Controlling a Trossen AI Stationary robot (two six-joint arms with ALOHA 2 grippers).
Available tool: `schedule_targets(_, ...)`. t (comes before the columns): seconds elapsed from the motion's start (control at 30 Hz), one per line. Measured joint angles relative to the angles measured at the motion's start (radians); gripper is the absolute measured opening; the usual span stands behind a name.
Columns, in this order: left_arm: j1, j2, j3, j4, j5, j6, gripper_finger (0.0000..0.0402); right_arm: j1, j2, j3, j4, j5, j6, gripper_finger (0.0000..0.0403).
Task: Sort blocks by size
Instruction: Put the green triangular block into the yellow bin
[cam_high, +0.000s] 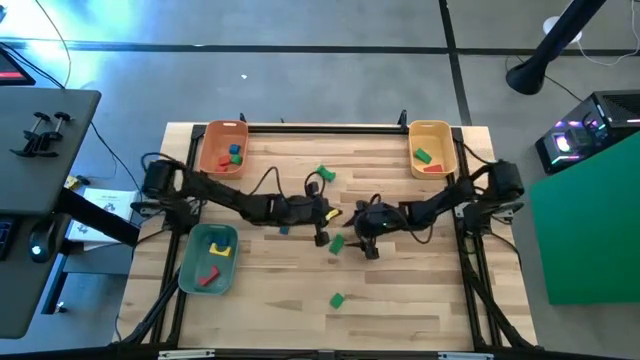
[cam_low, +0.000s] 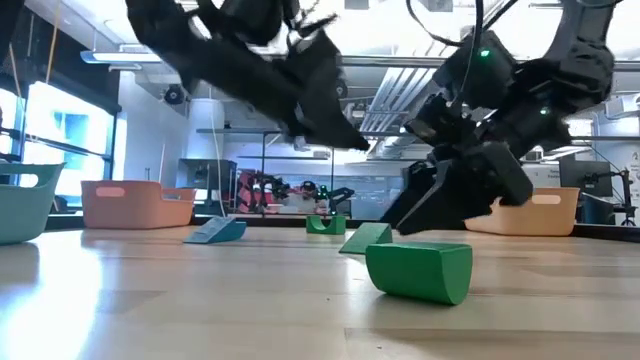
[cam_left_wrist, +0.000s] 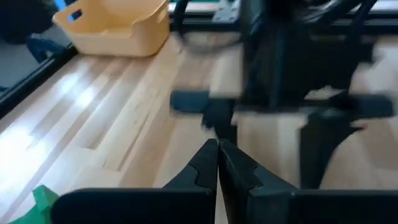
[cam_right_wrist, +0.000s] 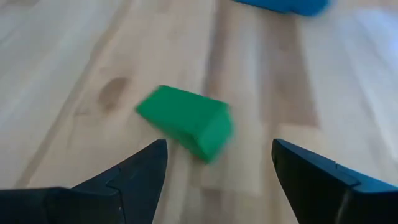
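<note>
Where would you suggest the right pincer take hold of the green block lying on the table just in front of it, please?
Probably across the two long flat sides of the green block, coming from above. It lies flat on the wooden table, slightly skewed to the open right pincer, whose fingers stand wider than the block. A small wrist turn would likely square them to those faces. The left pincer is shut, nearby.

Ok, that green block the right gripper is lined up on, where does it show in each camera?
High: green block mid-table, just ahead of the right gripper.
Low: the flat piece behind the larger near green one.
Right wrist: centre, ahead of the open fingers.
Left wrist: a green corner at the edge; cannot tell if it's the same.
Landmark: yellow tray, except right wrist.
</note>
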Motion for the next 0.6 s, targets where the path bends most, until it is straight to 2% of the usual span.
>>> schedule_targets(0.1,-0.030,-0.073,0.000,-0.110,-0.011,0.001,0.0000,-0.002,0.052,0.056,-0.018,-0.079,-0.157,0.0286)
schedule_targets(0.2,-0.064,-0.125,0.000,-0.165,-0.065,-0.014,0.0000,-0.013,0.109,0.115,-0.064,-0.139,-0.252,0.0284)
schedule_targets(0.43,-0.112,-0.135,0.000,-0.169,-0.123,-0.013,0.0000,-0.087,0.201,0.195,-0.098,-0.354,-0.243,0.0253)
schedule_targets(0.6,-0.114,-0.124,0.000,-0.190,-0.132,-0.044,0.0000,-0.124,0.208,0.197,-0.098,-0.397,-0.190,0.0207)
